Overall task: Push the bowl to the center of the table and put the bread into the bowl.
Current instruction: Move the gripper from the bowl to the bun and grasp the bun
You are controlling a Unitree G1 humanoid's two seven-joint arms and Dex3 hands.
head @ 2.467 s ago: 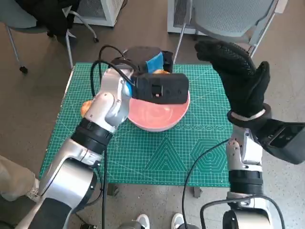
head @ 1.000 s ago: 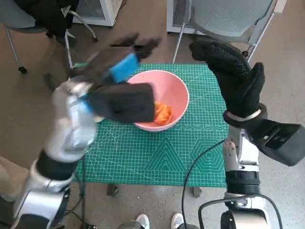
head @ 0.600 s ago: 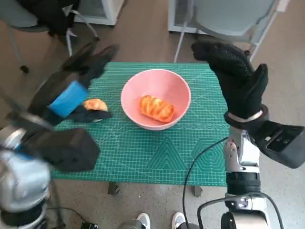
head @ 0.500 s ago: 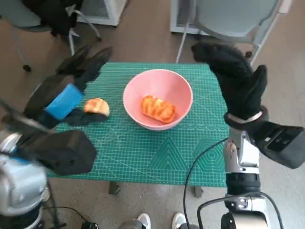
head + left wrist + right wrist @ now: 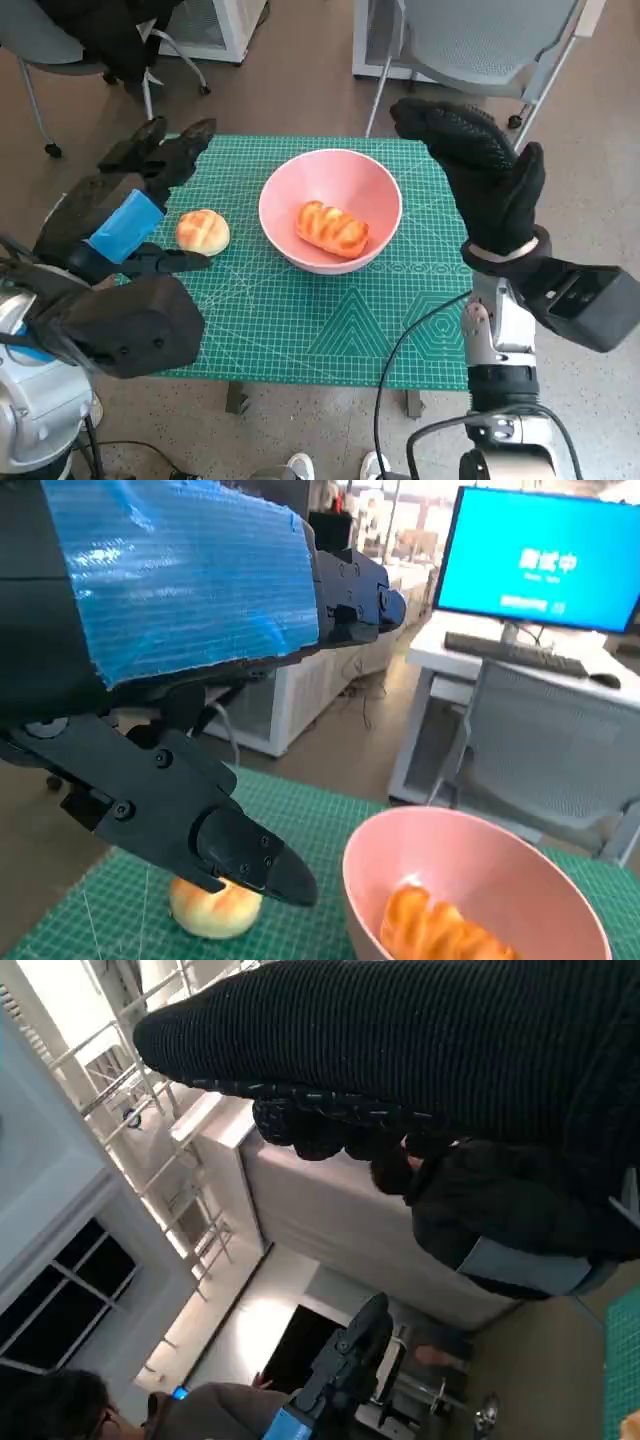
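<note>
The pink bowl (image 5: pixel 331 210) stands near the middle of the green mat (image 5: pixel 300 320), with an elongated orange bread (image 5: pixel 331 228) lying inside it. A round bun (image 5: pixel 203 231) lies on the mat to the bowl's left. My left hand (image 5: pixel 125 205), black with blue tape, hovers open over the mat's left edge, beside the bun, holding nothing. The left wrist view shows the bowl (image 5: pixel 470 880), the bread (image 5: pixel 440 930) and the bun (image 5: pixel 212 907) under my fingers (image 5: pixel 200 810). My gloved right hand (image 5: pixel 480 170) is raised open over the mat's right side.
A grey chair (image 5: pixel 480 40) stands behind the table, another chair (image 5: pixel 80 40) at the back left. A monitor (image 5: pixel 545 555) on a desk shows in the left wrist view. The right wrist view shows a person (image 5: pixel 500 1210) in dark clothes.
My left hand left the bowl, swung out to the left and now hovers open by the bun. The orange bread now lies in the bowl. The camera shifted slightly.
</note>
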